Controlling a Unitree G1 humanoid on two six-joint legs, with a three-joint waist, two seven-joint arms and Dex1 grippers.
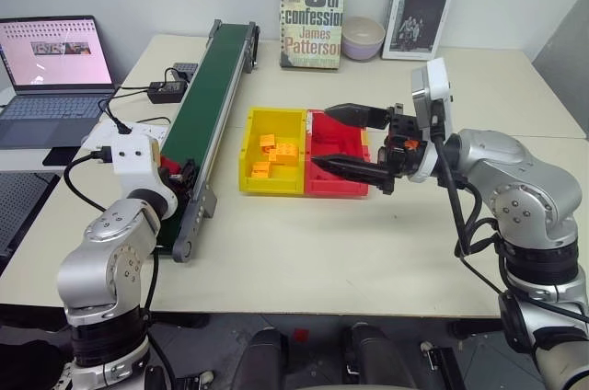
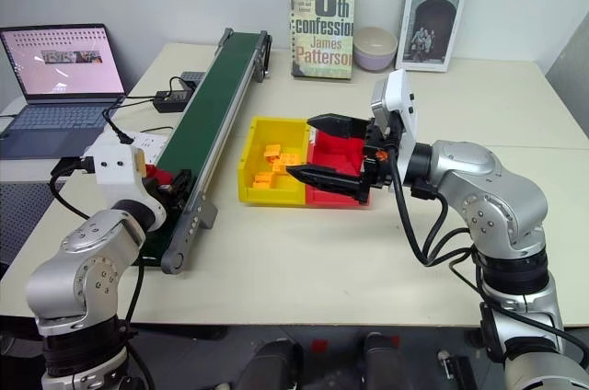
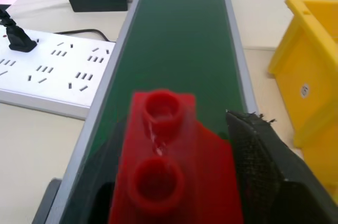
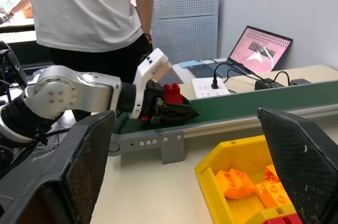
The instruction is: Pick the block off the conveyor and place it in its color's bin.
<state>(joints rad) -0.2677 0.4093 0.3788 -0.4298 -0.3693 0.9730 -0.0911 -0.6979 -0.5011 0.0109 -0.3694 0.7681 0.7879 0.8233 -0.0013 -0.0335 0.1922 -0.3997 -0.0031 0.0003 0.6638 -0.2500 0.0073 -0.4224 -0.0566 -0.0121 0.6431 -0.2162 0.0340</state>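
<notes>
Left wrist view: the left gripper [image 3: 174, 192] is closing on the block [image 3: 166, 166]; it should lift straight off the conveyor [image 3: 179, 39] before swinging rightward to the bin [image 1: 342, 153].

Red block [image 3: 163, 166], dark green conveyor [image 1: 210, 86], red bin [image 1: 342, 153].

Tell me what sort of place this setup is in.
Most likely an office or lab room used as a robot test bench: a pale table carries a small conveyor, a laptop and a power strip, with books propped against the wall and perforated metal panels behind a standing person.
</notes>
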